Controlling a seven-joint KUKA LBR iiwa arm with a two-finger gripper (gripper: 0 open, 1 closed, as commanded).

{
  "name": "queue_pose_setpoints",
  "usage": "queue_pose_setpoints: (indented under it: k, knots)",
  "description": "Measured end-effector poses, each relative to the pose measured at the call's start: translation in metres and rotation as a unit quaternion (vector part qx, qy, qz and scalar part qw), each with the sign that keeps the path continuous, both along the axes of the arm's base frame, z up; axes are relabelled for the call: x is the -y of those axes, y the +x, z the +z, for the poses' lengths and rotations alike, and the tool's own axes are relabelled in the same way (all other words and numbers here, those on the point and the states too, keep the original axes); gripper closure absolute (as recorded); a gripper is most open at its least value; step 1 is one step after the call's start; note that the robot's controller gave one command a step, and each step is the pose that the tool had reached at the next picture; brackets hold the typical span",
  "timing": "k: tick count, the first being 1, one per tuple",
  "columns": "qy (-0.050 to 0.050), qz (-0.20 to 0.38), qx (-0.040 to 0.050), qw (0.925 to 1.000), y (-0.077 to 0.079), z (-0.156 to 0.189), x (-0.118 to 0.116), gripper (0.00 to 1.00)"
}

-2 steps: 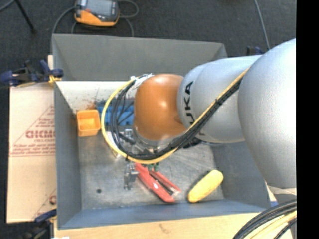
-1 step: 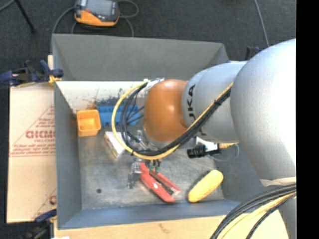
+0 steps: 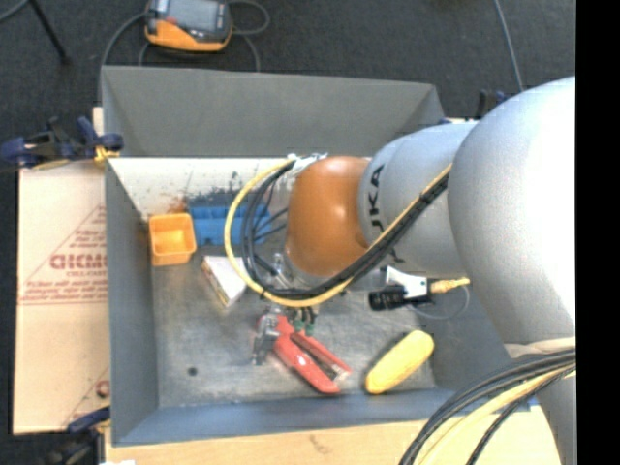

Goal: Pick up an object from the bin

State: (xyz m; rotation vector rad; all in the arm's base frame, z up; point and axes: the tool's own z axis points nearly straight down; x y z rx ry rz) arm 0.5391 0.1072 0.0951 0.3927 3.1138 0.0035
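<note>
A dark piece of my gripper's body shows under the arm's orange cover, over the middle of the bin floor. Just below it lie red-handled pliers, their grey metal head pointing left and the handles running toward the front right. A white and tan block lies tilted just left of the gripper. A yellow corn-shaped thing lies at the front right, apart from the pliers.
An orange open box stands near the left wall, with a blue object beside it at the back, partly hidden by cables. The arm and its orange cover hide the bin's middle and right. Bare floor shows at the front left.
</note>
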Motion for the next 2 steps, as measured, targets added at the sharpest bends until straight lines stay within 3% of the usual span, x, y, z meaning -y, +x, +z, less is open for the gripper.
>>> queue_pose_setpoints:
  k: [1, 2]
  knots:
    - [-0.003, 0.003, -0.0026, 1.0000, 0.012, 0.005, 0.006, 0.00]
    - [0.000, 0.165, 0.0063, 0.9863, -0.038, -0.020, 0.064, 1.00]
